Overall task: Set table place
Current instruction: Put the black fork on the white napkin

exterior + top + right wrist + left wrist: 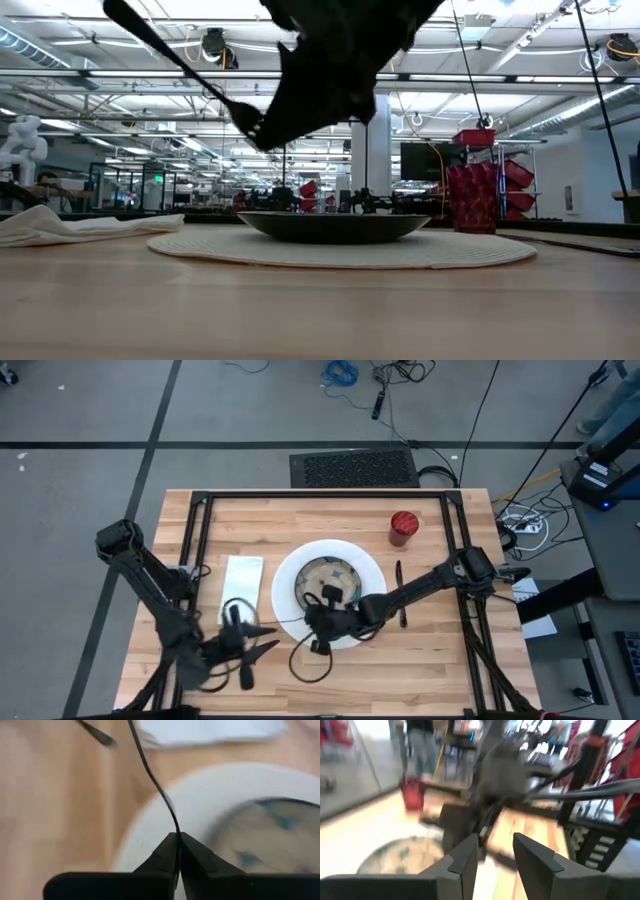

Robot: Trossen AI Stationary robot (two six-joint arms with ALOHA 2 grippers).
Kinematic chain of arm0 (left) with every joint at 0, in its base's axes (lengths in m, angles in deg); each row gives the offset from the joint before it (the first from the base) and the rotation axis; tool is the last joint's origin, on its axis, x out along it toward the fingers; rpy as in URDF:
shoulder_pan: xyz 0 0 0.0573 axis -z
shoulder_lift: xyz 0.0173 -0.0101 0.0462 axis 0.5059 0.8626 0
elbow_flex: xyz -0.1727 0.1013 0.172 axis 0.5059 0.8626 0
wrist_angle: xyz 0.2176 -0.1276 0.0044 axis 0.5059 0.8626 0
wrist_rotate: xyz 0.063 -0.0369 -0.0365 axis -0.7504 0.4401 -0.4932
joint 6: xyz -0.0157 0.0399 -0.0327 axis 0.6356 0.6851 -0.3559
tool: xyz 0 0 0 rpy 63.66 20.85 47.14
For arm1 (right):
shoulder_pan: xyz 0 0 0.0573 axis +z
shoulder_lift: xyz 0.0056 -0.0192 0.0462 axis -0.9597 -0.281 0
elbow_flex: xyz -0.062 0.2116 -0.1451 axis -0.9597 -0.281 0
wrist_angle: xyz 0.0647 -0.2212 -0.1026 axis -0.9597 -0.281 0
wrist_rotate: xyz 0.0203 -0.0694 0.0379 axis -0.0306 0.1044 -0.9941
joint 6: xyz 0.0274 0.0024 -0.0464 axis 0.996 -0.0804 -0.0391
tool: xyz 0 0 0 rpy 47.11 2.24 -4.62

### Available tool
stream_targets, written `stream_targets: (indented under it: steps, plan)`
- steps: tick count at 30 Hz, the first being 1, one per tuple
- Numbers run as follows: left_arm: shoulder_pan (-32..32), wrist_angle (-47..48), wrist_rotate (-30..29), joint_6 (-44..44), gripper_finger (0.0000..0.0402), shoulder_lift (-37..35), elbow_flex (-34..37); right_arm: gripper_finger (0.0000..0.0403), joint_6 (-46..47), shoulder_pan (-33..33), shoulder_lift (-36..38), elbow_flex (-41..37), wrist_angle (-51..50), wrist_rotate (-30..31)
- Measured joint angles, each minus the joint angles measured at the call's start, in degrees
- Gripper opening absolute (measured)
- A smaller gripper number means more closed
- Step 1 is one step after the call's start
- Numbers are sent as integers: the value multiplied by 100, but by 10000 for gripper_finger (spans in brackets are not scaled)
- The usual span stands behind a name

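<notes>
While the plate [372,572] is sitting at the middle of the desk [440,660] with the patterned bowl [330,575] on it, my right jaws are reaching across its near rim. They are shut tight on a thin dark cutlery piece [180,55] and holding it above the wood. The handle is slanting up and away towards my left jaws. Those are standing part open just beside the napkin [242,578] and holding nothing that I can make out.

Risks, as I am judging them:
- The grip is pinching one end of a long, slim, smooth handle, so the piece is liable to pivot or slide out during a fast swing.
- The free end is passing close to my left jaws. A careless sweep is risking a knock between the two arms.
- Lowering too near the plate is risking a strike on its rim, which could nudge the plate and bowl off centre.
- Setting the piece on a napkin fold is risking a tilted, rolling rest.

A second cutlery piece [399,595] is lying just right of the plate, and the red cup [403,527] is standing beyond it, apart from both arms. Pale planks are giving a flat, bare surface. Grey floor with dark tape lines and loose cables is surrounding the desk. A lit hall with red racks is showing behind it.
</notes>
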Motion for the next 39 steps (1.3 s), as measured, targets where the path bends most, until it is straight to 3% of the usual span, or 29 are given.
stream_targets:
  steps: [3,5,13,27,39]
  plan:
    - [-399,1120,561,-1284,110,13,2,0,-39,87,0,479,-1003,373]
    - [-679,1531,884,-1657,110,70,2,0,-138,140,0,751,-1472,419]
    - [-1483,959,2212,-826,110,579,2,0,-263,183,9,1196,-2528,377]
    - [-2089,515,2317,-644,110,1681,7,0,-377,303,0,1200,-2312,428]
    - [-2143,290,2333,-637,109,1759,7,0,-355,336,0,1200,-2312,404]
